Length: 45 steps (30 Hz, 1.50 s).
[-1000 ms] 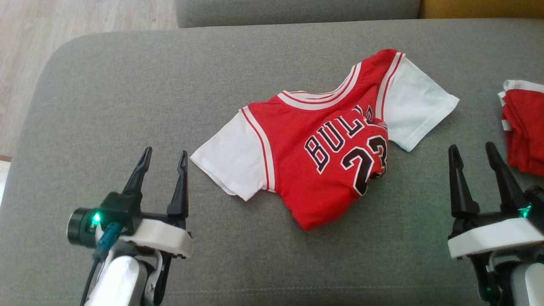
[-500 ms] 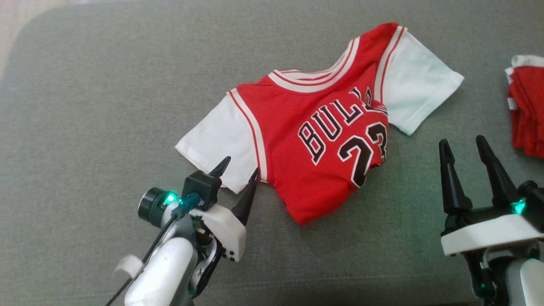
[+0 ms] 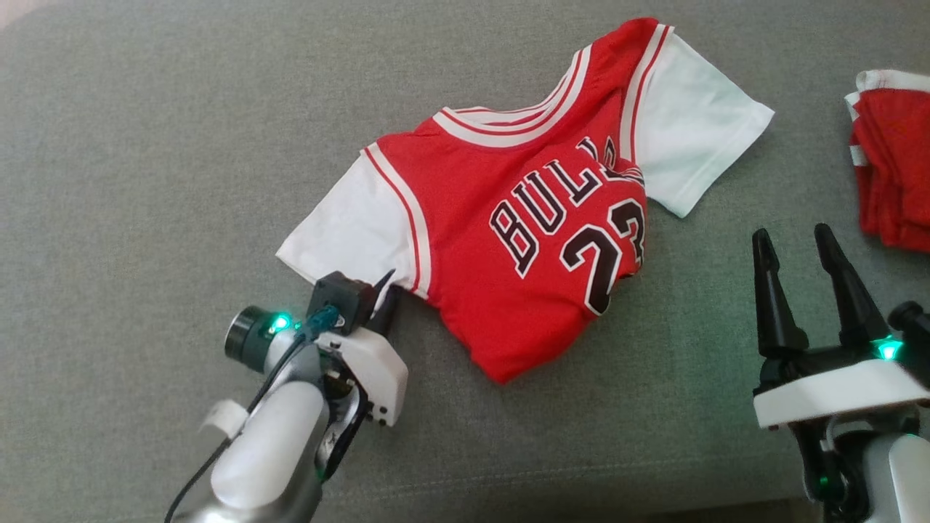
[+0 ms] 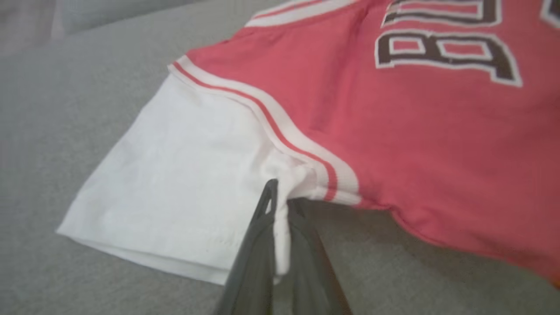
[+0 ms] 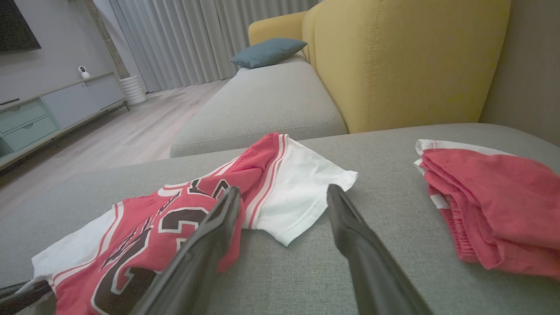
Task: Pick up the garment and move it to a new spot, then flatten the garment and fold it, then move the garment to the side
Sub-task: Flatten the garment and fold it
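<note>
Clamping left gripper (image 3: 385,289), wide a moment ago, onto white sleeve (image 3: 349,232) of Bulls jersey (image 3: 538,240), lower left; leaving right gripper (image 3: 792,234) open; starting pickup.

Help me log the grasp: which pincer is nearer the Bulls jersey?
Left. The left pincer is shut on the white sleeve of the Bulls jersey; the right pincer stands open, apart from it.

Matt cloth garment (image 3: 508,240), coarse woven grey cushion (image 3: 145,145)
</note>
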Tool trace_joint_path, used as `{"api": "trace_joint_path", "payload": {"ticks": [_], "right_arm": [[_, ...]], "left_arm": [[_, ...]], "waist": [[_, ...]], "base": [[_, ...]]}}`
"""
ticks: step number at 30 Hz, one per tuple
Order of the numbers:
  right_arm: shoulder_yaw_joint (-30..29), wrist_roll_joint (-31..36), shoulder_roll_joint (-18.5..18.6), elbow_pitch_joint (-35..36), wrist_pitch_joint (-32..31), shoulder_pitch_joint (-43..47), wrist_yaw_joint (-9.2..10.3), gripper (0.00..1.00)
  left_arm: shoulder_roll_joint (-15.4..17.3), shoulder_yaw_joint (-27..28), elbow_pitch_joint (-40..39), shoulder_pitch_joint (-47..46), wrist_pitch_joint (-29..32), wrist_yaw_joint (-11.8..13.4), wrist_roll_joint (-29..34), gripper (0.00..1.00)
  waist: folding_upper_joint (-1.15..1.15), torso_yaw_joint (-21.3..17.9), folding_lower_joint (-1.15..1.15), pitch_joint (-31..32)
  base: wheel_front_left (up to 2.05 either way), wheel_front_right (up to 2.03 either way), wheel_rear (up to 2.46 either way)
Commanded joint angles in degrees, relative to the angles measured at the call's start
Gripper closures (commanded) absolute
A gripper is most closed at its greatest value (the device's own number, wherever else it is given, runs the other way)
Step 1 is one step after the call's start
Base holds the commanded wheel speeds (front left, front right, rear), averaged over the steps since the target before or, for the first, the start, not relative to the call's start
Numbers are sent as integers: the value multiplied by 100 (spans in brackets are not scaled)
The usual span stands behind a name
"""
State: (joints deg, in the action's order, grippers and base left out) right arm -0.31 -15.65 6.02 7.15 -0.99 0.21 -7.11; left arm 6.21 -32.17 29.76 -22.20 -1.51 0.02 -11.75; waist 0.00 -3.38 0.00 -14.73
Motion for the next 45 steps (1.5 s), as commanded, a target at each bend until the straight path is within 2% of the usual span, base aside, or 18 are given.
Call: {"api": "trace_joint_path", "payload": {"ticks": [1, 5, 6, 13, 17, 20, 26, 31, 32, 37, 41, 42, 44, 45], "right_arm": [[118, -32, 27, 174, 48, -176, -37, 0], [74, -79, -9, 134, 56, -122, -37, 0], [44, -105, -31, 121, 68, -99, -37, 0], [-31, -182, -93, 101, 85, -67, -37, 0], [-60, -213, -109, 113, 90, -96, -37, 0], [-57, -225, -123, 146, 86, -134, -37, 0], [33, -277, -156, 140, 127, -248, -37, 0], [178, -372, -159, 54, 214, -421, -37, 0], [178, -372, -159, 54, 214, -421, -37, 0], [347, -452, -137, -59, 327, -598, -37, 0], [407, -507, -119, -147, 420, -671, -37, 0], [414, -518, -114, -166, 440, -682, -37, 0], [419, -524, -98, -202, 470, -707, -37, 0], [425, -521, -83, -215, 477, -722, -37, 0]], "left_arm": [[94, 222, -253, -198, -192, 38, 6, 100], [266, 241, -823, -222, -514, 99, 117, 100], [405, 249, -1255, -218, -579, 164, 219, 100], [874, 544, -2770, -260, -411, 396, 340, 100], [1054, 780, -3179, -643, -218, 414, 335, 100], [1126, 911, -3156, -1080, -100, 334, 291, 100], [1169, 1088, -2295, -2032, -119, 134, 202, 100], [1182, 1206, -898, -2813, -317, -41, 117, 100], [1182, 1206, -898, -2813, -317, -41, 117, 100], [1161, 1308, 720, -3306, -281, -159, -45, 100], [1053, 1292, 1616, -3452, -365, -251, -141, 100], [1016, 1299, 1796, -3471, -411, -276, -180, 72], [932, 1323, 2084, -3491, -550, -294, -255, 0], [898, 1330, 2194, -3490, -642, -291, -276, 0]], "waist": [[0, 16, 0, 39], [0, 67, 0, 161], [0, 91, 0, 216], [0, 133, 0, 317], [0, 89, 0, 284], [0, -13, 0, 217], [0, -345, 0, -1], [0, -684, 0, -280], [0, -684, 0, -280], [0, -978, 0, -538], [0, -1062, 0, -678], [0, -1062, 0, -701], [0, -1048, 0, -727], [0, -1032, 0, -732]], "base": [[0, 0, 0], [0, 0, 0], [0, 0, 0], [0, 0, 0], [0, 0, 0], [0, 0, 0], [0, 0, 0], [0, 0, 0], [0, 0, 0], [0, 0, 0], [0, 0, 0], [0, 0, 0], [0, 0, 0], [0, 0, 0]]}}
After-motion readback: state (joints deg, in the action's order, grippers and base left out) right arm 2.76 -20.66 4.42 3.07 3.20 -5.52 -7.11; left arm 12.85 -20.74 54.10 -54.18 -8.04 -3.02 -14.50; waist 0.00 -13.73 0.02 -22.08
